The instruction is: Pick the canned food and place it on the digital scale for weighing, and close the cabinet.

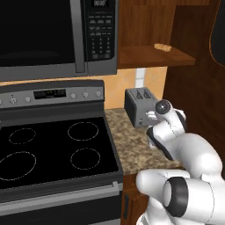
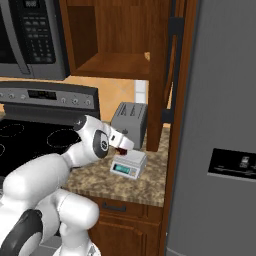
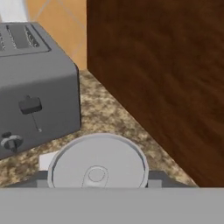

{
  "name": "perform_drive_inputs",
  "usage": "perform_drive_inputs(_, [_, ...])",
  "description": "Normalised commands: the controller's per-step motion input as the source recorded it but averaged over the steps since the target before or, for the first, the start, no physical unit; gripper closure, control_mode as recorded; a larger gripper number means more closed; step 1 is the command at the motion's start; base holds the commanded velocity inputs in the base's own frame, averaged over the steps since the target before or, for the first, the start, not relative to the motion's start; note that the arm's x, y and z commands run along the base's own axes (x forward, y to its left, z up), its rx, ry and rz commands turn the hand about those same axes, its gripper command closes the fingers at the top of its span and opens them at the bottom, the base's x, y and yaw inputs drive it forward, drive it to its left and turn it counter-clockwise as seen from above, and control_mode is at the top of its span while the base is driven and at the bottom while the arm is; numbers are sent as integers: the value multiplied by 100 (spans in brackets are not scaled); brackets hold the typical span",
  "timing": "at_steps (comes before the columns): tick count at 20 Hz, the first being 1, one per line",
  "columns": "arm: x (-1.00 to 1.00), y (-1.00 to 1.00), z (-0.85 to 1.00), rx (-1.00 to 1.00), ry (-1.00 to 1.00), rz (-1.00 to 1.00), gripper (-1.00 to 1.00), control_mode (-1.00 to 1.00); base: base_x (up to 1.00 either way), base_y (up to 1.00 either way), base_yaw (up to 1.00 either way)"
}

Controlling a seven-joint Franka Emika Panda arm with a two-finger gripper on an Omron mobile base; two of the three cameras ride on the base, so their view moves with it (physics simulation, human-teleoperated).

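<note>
One can (image 3: 97,164), one scale (image 2: 128,164) (one toaster (image 2: 129,122)).

The speckled counter (image 2: 132,187) carries the toaster (image 2: 129,122) and digital scale (image 2: 129,165); the cabinet shelf (image 1: 154,56) apparently holds a biscuit (image 1: 162,46).

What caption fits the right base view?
Claw holds the canned food just above the digital scale, beside the toaster.

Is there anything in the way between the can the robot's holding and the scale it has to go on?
Nothing visible. The can sits between the fingers, right above the white scale on the counter. The toaster stands behind and to one side, not between them.
</note>
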Motion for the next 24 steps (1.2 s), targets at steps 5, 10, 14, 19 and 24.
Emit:
perform_drive_inputs(5, [25, -7, -33, 0, 0, 1, 100, -100, 0, 0, 0])
perform_drive_inputs(10, [11, 0, -39, -1, -11, 2, 100, -100, 0, 0, 0])
perform_drive_inputs(14, [12, -9, -27, 0, -5, 1, 100, -100, 0, 0, 0])
perform_drive_inputs(19, [3, -2, -26, 0, 4, 0, 100, -100, 0, 0, 0])
perform_drive_inputs(24, [3, 0, -17, 0, 4, 0, 100, -100, 0, 0, 0])
